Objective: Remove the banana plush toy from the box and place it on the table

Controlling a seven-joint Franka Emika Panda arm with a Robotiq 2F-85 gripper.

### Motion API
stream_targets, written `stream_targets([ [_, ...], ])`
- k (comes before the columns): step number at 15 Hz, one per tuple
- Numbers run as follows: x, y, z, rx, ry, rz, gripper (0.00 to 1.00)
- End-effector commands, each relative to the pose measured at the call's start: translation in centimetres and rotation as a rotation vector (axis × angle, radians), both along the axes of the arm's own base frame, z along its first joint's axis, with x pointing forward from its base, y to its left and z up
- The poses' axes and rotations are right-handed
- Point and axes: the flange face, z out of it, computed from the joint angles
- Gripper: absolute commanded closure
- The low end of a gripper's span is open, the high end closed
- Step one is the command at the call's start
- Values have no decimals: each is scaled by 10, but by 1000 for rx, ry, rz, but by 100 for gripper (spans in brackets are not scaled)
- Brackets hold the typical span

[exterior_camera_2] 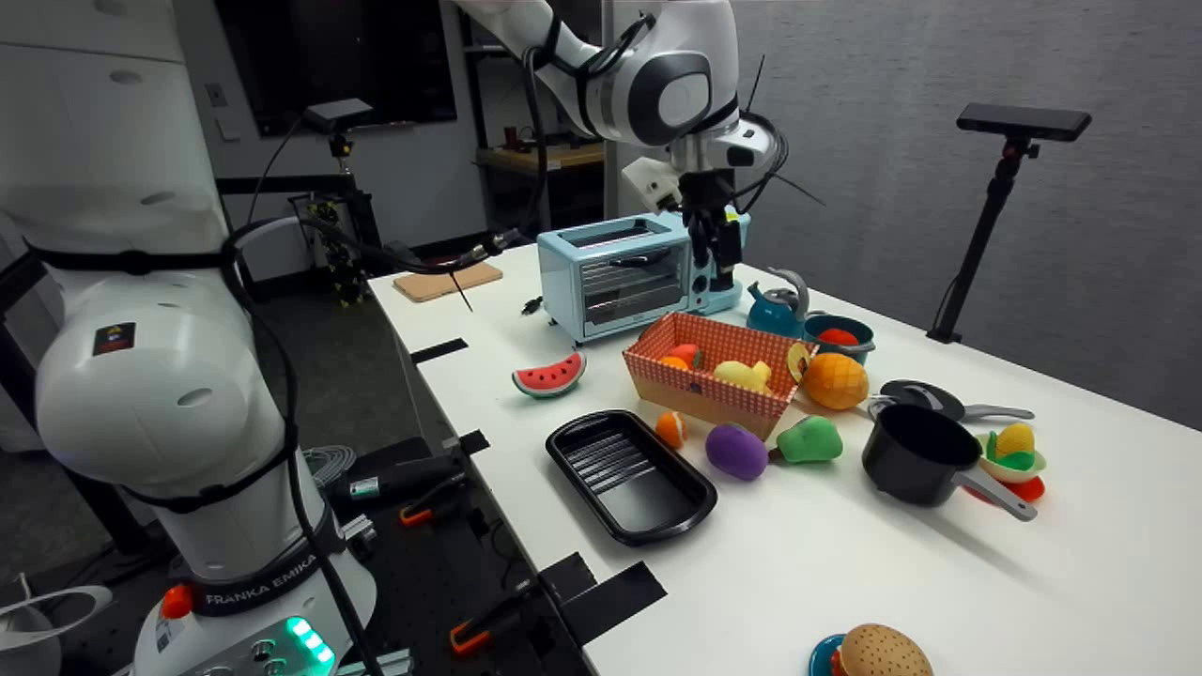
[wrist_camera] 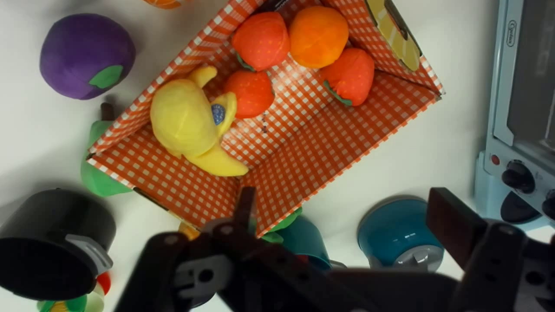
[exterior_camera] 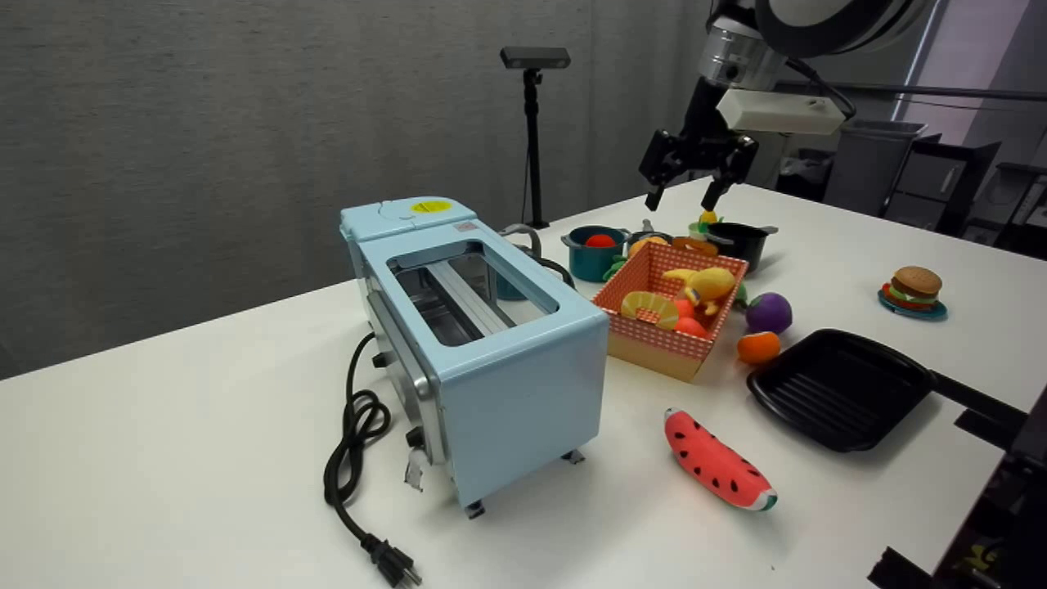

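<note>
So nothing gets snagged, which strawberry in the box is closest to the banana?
The strawberry beside the blue label on the banana plush toy; the other two lie farther off, next to the orange.

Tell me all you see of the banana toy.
The banana toy looks like soft yellow plush: a plump body with tapering, peel-like flaps and a small round blue mark near one flap. It lies inside the orange-checked box, toward one end and close to a long wall. One flap seems to touch a strawberry. The open pincer is apart from it. Its underside is hidden.
</note>
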Motion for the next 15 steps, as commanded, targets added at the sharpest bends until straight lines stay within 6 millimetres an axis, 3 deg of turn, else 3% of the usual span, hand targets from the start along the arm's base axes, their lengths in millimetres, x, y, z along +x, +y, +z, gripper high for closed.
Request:
stream_targets([
  [1,8,6,7,-32,-94,-11,0],
  [4,10,7,10,-67,-154,-12,0],
  [15,15,-8,4,-59,-30,-156,0],
])
